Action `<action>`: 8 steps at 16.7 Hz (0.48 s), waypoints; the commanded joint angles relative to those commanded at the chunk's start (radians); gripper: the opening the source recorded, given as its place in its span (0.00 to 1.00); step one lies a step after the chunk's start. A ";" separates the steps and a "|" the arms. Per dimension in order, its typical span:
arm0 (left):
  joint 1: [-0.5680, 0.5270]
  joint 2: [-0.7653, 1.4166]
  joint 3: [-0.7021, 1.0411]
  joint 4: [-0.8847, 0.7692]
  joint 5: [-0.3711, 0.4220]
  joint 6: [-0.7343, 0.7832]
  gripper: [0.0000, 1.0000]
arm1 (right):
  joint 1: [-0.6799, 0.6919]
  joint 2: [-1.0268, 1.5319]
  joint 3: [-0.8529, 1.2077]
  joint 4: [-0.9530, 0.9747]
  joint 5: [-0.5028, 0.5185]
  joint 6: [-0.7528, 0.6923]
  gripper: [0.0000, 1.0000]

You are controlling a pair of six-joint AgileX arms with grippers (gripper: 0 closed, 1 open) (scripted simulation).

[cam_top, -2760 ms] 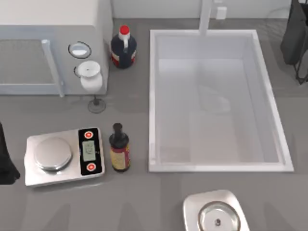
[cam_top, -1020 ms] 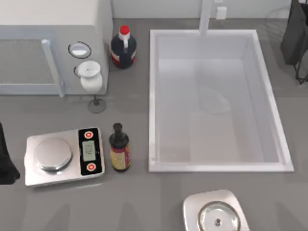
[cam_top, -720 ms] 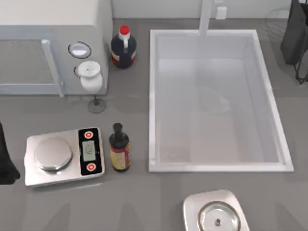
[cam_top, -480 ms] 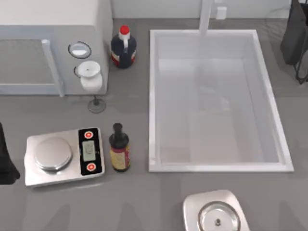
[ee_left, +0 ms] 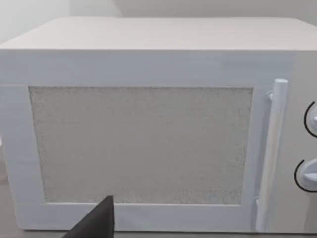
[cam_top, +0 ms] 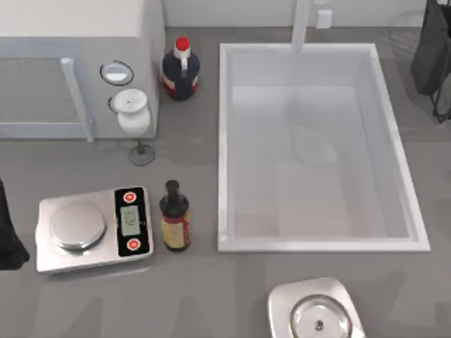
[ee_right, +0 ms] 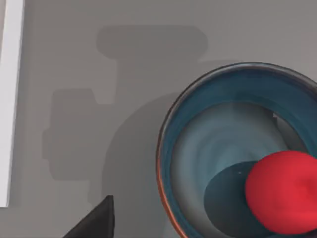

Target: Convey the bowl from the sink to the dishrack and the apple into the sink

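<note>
Across the last seconds almost nothing moves in the top view; only the faint shadow on the floor of the sink (cam_top: 320, 243) drifts, so we judge the task stalled or barely started. Our right arm sits out of the top view, our left at the near left edge; we cannot tell either hand's opening. The right wrist view shows the bowl (ee_right: 198, 148), deep, glazed blue with a reddish-brown rim, on grey counter beside the sink's white rim, with the smooth red apple (ee_right: 282, 193) lying inside it.
</note>
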 joint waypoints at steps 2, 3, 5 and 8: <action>0.000 0.000 0.000 0.000 0.000 0.000 1.00 | -0.038 0.193 0.127 -0.118 0.002 -0.035 1.00; 0.000 0.000 0.000 0.000 0.000 0.000 1.00 | -0.055 0.284 0.186 -0.173 0.002 -0.052 1.00; 0.000 0.000 0.000 0.000 0.000 0.000 1.00 | -0.087 0.446 0.293 -0.272 0.003 -0.081 1.00; 0.000 0.000 0.000 0.000 0.000 0.000 1.00 | -0.123 0.624 0.415 -0.383 0.003 -0.114 1.00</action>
